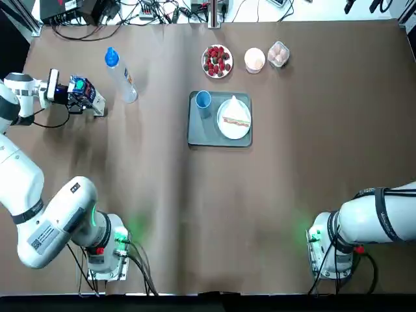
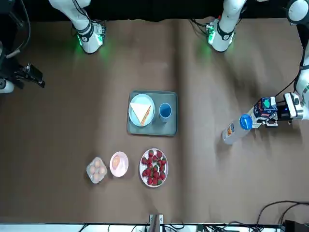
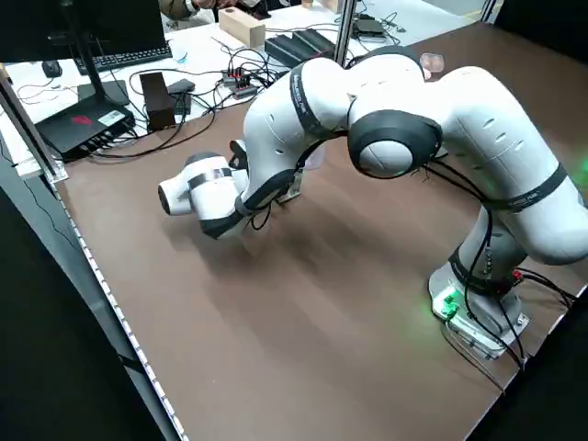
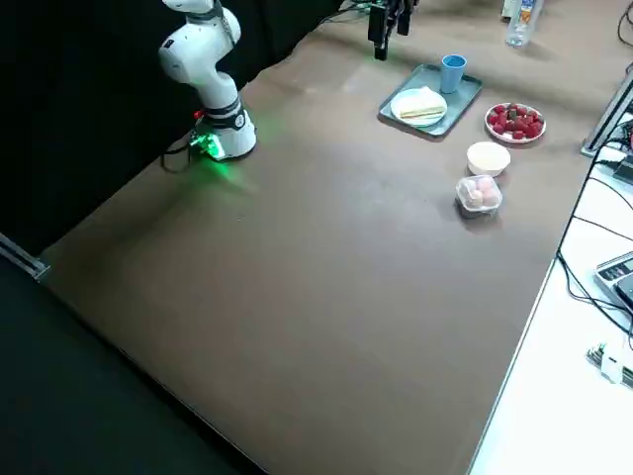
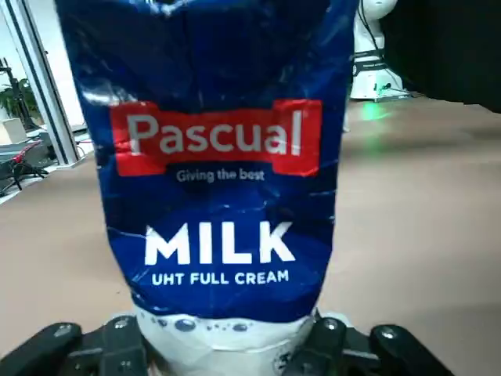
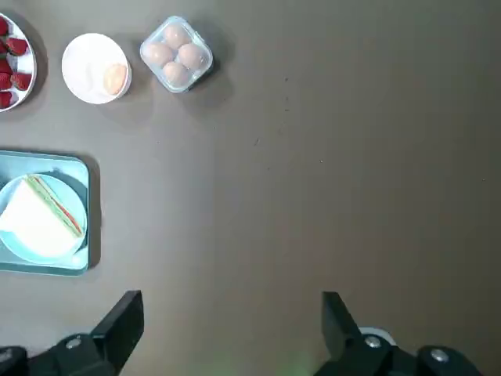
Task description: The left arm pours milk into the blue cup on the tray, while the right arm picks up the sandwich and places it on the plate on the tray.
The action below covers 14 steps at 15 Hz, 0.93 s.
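While the left gripper reaches sideways low over the table's left part, its jaws bracket the blue milk carton's base, contact unclear. The white triangular sandwich sits on the white plate beside the blue cup on the grey tray. The right gripper hangs high with jaws apart, above bare brown table.
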Each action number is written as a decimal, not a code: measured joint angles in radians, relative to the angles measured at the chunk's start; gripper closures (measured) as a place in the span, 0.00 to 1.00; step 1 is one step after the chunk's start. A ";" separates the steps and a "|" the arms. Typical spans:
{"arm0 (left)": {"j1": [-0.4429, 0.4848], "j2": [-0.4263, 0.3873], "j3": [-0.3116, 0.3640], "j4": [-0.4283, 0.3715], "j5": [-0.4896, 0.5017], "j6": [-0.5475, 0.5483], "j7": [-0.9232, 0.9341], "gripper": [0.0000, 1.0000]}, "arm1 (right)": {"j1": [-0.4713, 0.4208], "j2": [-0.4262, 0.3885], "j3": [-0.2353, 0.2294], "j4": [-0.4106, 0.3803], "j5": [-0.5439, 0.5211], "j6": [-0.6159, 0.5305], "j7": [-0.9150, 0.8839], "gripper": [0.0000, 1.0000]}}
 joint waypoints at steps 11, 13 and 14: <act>-0.009 0.029 0.036 0.001 0.022 0.051 0.008 0.01 | 0.000 0.000 -0.001 -0.005 0.000 0.000 0.000 0.00; -0.011 0.028 0.055 0.011 0.031 0.052 0.008 0.00 | 0.000 0.000 -0.002 -0.005 0.000 0.000 0.000 0.00; -0.011 0.026 0.071 0.019 0.036 0.052 0.007 0.00 | 0.000 0.000 -0.002 -0.005 0.000 0.000 0.000 0.00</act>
